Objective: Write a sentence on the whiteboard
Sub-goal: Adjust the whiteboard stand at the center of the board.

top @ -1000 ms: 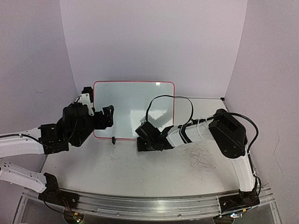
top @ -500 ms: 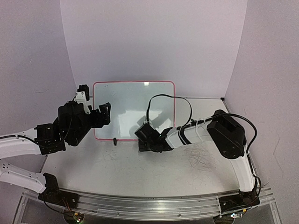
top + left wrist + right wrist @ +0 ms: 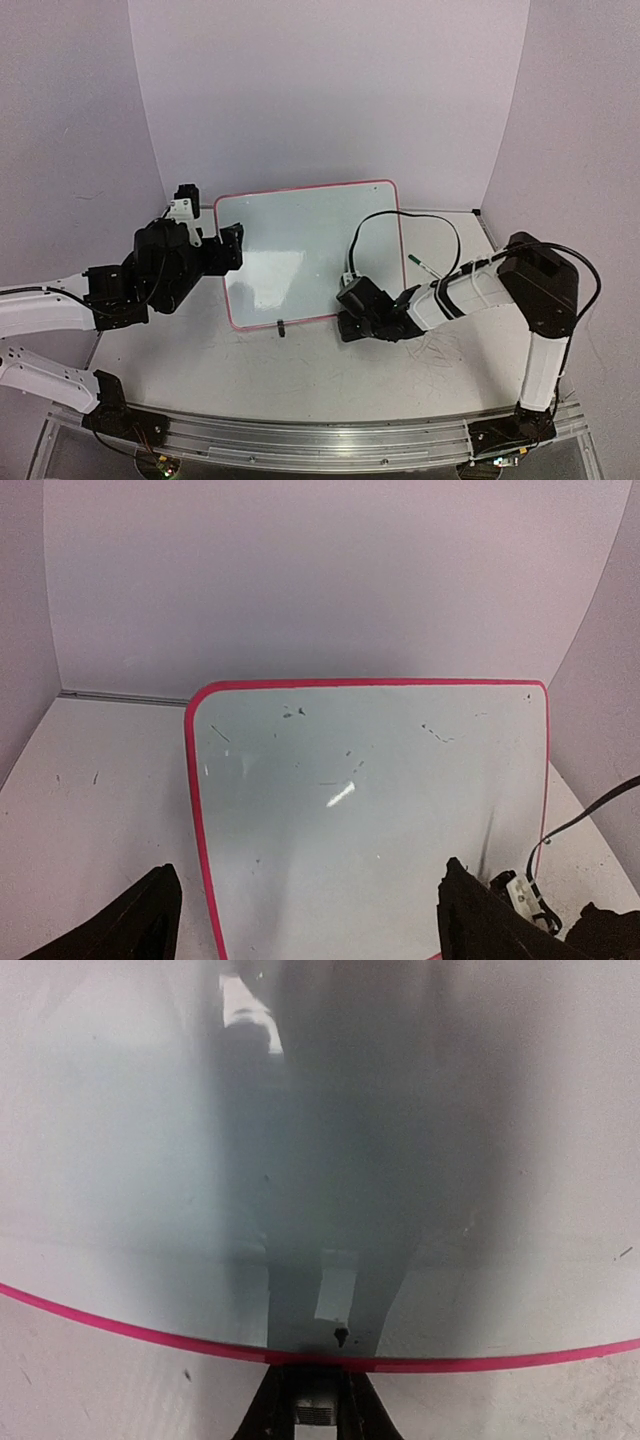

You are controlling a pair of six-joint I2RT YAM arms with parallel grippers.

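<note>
The whiteboard (image 3: 310, 240), white with a thin red-pink frame, lies tilted on the table, its right side farther back. No green sentence shows on it, only faint specks (image 3: 370, 810). My right gripper (image 3: 347, 314) is at the board's near edge, shut on that edge where a small black clip foot sits (image 3: 320, 1410); the board's surface fills the right wrist view (image 3: 400, 1140). My left gripper (image 3: 212, 228) is open and empty, its fingers (image 3: 150, 925) straddling the board's left edge. A second black clip foot (image 3: 282, 327) sits on the near edge.
A thin green stick, perhaps a pen (image 3: 420, 264), lies on the table just right of the board. Old scribble marks (image 3: 440, 345) cover the table near the right arm. Curved lilac walls (image 3: 330, 90) close the back and sides.
The whiteboard has slid right and turned, its right side now farther back, moving together with my right gripper. My left gripper has shifted slightly right and stays open.
</note>
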